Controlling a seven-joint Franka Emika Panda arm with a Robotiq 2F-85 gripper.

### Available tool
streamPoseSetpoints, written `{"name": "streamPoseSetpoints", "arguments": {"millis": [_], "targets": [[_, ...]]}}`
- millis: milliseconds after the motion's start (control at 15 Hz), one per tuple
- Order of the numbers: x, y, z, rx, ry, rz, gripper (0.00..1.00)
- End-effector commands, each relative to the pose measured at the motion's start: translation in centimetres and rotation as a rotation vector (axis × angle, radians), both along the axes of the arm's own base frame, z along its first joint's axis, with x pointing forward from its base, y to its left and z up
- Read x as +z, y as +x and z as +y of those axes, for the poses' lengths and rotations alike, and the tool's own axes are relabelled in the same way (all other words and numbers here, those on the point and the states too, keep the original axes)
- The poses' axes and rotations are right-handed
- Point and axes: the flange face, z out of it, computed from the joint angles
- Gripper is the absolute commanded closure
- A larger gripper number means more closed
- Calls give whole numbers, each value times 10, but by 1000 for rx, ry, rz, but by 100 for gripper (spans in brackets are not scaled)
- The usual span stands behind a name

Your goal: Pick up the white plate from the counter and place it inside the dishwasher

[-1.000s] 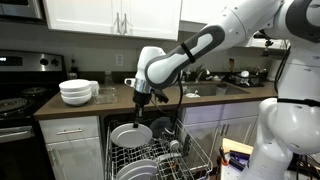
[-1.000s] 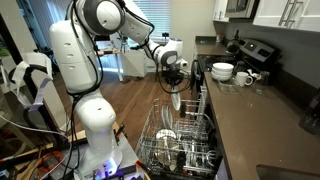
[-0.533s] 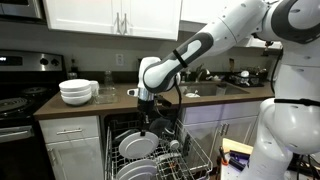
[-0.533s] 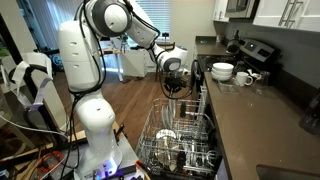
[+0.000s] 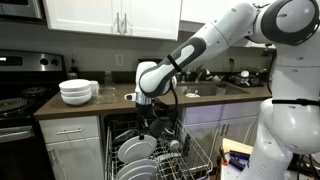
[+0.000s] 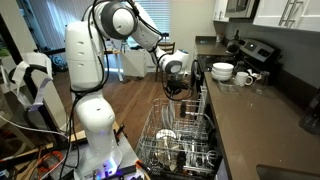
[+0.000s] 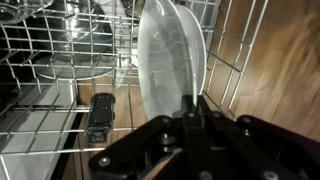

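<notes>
My gripper is shut on the rim of the white plate, which stands on edge among the wires of the dishwasher rack. In an exterior view the plate sits low in the pulled-out rack under my gripper, next to other white plates. In an exterior view my gripper reaches down at the far end of the rack, and the plate is mostly hidden there.
A stack of white bowls and a mug stand on the counter, also seen from the side. A stove is beside it. Dishes and glasses fill the rack. A sink area with clutter is behind the arm.
My gripper has lowered the white plate from above the rack down into the rack wires. Between half a second ago and now it sank only slightly.
</notes>
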Motion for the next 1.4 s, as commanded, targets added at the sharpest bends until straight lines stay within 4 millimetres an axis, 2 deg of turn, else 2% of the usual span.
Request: {"name": "streamPoseSetpoints", "arguments": {"millis": [0,467,533,600,1133,1333], "targets": [[-1,15,-4,34,24,-4,97],[-23,31,-17,18,62,17,97],[-21,33,-16,-3,54,8,97],[-27,24,-16,4,23,24,95],[-29,29,-15,2,27,22,97],[-37,27,-16,-1,27,37,97]]}}
